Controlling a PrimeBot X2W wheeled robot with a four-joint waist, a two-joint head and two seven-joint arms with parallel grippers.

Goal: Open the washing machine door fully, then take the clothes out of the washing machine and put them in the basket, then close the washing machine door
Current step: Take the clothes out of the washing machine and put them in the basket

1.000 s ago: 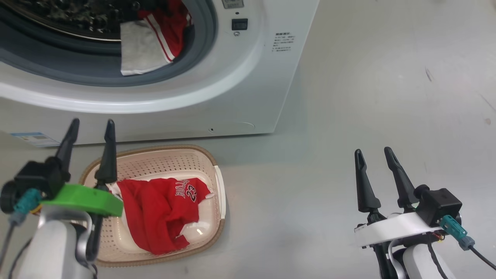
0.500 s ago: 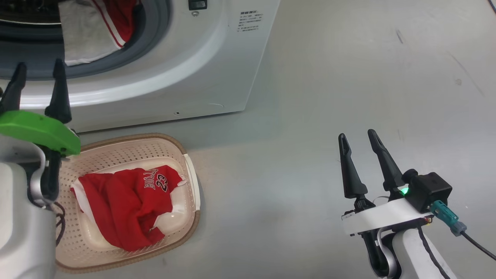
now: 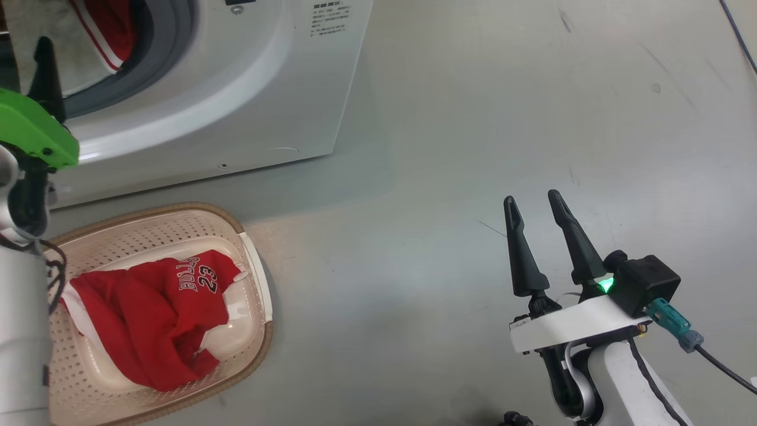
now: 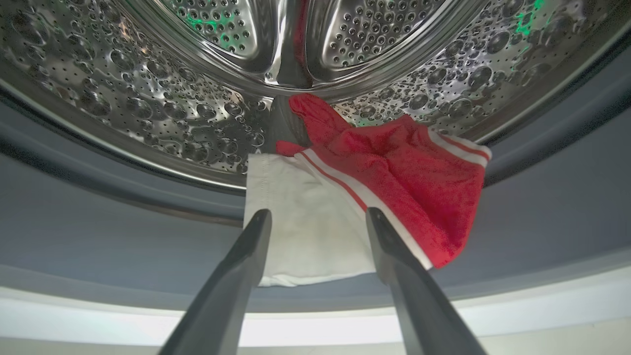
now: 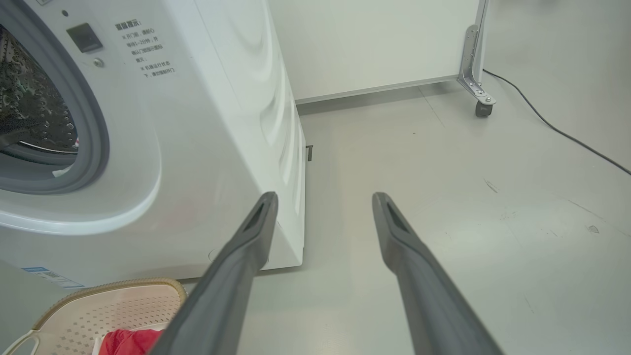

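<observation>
One jersey drapes over the washing machine mouth at far left. The left gripper, spread and empty, points at it, seemingly not touching. Another jersey lies in the basket, nearer. Rightward, the right gripper hangs empty, fingers parted, above the floor.

The left gripper has its two fingers spread wide, rising from the bottom edge of the left wrist view. In the head view its green wrist collar sits at the upper left above a pale forearm. The right gripper stands at the lower right, fingers apart, pointing up, empty.
</observation>
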